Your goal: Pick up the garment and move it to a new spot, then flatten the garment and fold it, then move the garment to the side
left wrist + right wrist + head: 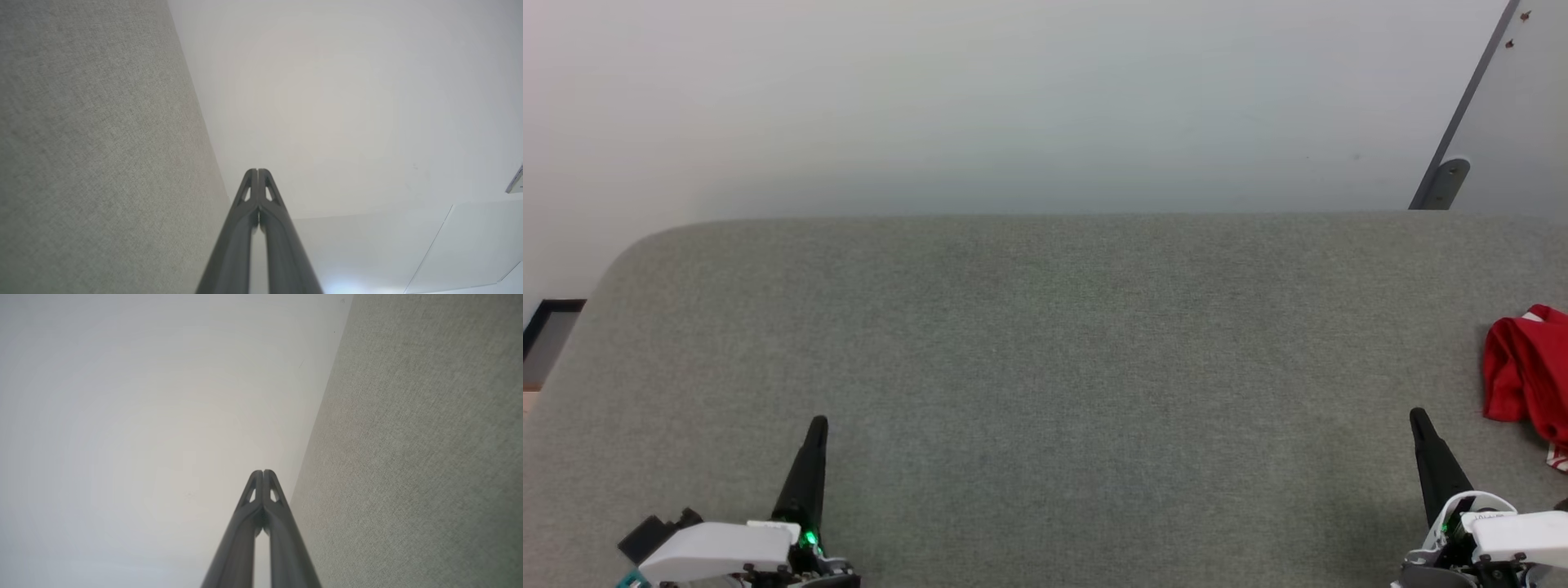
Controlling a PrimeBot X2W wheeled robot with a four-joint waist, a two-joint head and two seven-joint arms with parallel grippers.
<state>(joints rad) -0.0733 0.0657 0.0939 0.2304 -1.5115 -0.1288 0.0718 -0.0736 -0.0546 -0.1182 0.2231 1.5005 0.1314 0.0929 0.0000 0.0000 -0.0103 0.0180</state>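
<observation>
the largest thing is a grey fabric surface [1045, 367]. it runs from left to right across the near and middle of the head view and has a rounded corner at the far left. its weave is plain and flat, and it also shows along one side of each wrist view. beyond its far edge is a pale plain area [1013, 98]; i cannot tell whether that is wall or floor.

the garment [1525, 371] lies on the fabric at the far right, crumpled into a bright red heap and cut off by the edge of the head view. a bit of red-and-white striped trim [1558, 457] peeks out at its near side. no lettering can be seen in the heap.

the right gripper [1419, 416] rises from the near right, with its white housing at the bottom edge. its dark fingers point away toward the far side. its tip is just left of the garment and apart from it. in the right wrist view the two fingers are pressed together at the tips, with nothing between them.

the left gripper [818, 423] rises from the near left, well apart from the garment. in the left wrist view its fingers also meet at the tips and grip nothing.

a slanted dark grey strip [1444, 181] with a rounded foot stands past the far right edge of the fabric. a small dark-framed panel [547, 327] sits at the left edge.
</observation>
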